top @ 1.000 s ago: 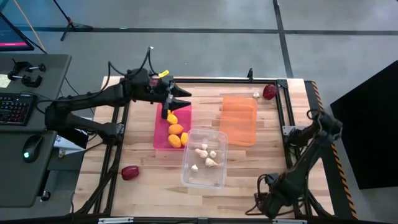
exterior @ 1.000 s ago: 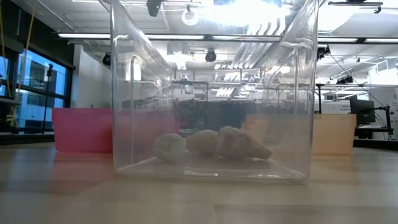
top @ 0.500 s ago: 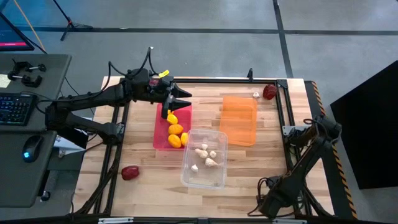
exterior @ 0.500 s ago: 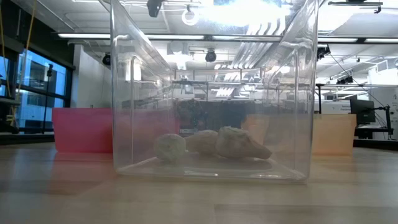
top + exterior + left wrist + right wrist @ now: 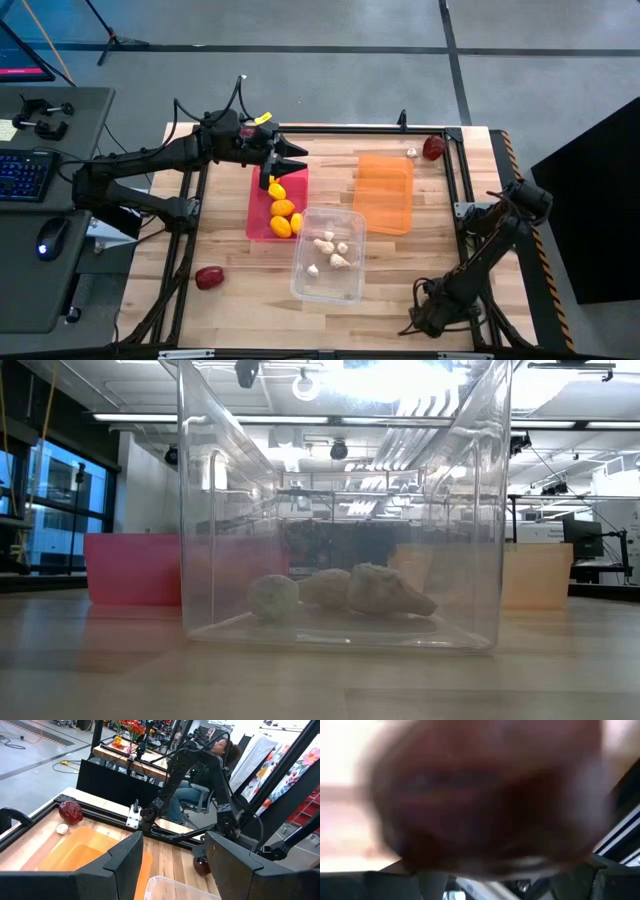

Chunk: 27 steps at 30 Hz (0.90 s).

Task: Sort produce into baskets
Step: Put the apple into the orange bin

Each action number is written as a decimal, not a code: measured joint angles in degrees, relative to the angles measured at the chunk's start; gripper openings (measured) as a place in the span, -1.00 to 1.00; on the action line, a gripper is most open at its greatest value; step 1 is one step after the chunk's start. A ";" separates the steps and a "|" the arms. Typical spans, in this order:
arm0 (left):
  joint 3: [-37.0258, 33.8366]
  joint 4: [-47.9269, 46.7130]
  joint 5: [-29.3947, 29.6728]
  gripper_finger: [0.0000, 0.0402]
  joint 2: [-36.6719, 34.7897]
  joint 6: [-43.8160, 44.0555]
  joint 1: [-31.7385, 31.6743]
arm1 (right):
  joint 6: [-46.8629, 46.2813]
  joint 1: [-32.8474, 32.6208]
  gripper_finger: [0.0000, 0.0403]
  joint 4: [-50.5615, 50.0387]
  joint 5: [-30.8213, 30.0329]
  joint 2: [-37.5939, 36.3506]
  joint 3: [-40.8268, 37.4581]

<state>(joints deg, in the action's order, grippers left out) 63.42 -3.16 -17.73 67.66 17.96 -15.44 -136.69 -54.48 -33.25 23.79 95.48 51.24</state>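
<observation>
My left gripper (image 5: pixel 290 158) (image 5: pixel 175 845) is open and empty above the far end of the pink bin (image 5: pixel 255 215), which holds several lemons (image 5: pixel 283 208). The clear bin (image 5: pixel 300 280) (image 5: pixel 330 510) holds several garlic bulbs (image 5: pixel 330 250) (image 5: pixel 340 592). The orange bin (image 5: pixel 384 195) (image 5: pixel 85 852) holds nothing. My right gripper (image 5: pixel 418 322) is low at the table's near right. A dark red beet (image 5: pixel 485 795) fills its wrist view, blurred, and also shows in the left wrist view (image 5: pixel 201 866).
One beet (image 5: pixel 433 148) (image 5: pixel 70 812) and a loose garlic bulb (image 5: pixel 411 153) (image 5: pixel 62 828) lie at the far right, beyond the orange bin. Another beet (image 5: pixel 208 277) lies on the table at the near left. A person sits beyond the table's right side.
My right gripper has moved a little toward the table's left edge, and come down low by the near edge. My left gripper and the bins have kept still.
</observation>
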 joint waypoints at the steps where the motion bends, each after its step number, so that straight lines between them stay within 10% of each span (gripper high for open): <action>1: 0.00 0.00 0.02 0.00 0.00 -0.02 -0.02 | 0.28 0.22 0.37 -0.21 0.01 0.00 -0.55; 11: 0.00 0.00 0.09 0.00 0.00 0.50 -0.06 | 11.09 1.62 0.37 -4.06 -1.73 -3.35 3.16; 19: 0.00 -0.38 0.13 0.00 0.00 0.94 -1.26 | 23.93 4.08 0.37 -31.67 -7.53 -15.27 15.54; 27: 0.00 -2.08 0.06 0.00 0.00 0.96 -1.86 | 34.45 3.11 0.37 -51.04 -27.78 -23.03 21.48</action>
<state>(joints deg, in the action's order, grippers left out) 63.42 -5.23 -17.68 67.66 18.92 -17.30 -102.24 -51.38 -84.29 -3.99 72.45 72.72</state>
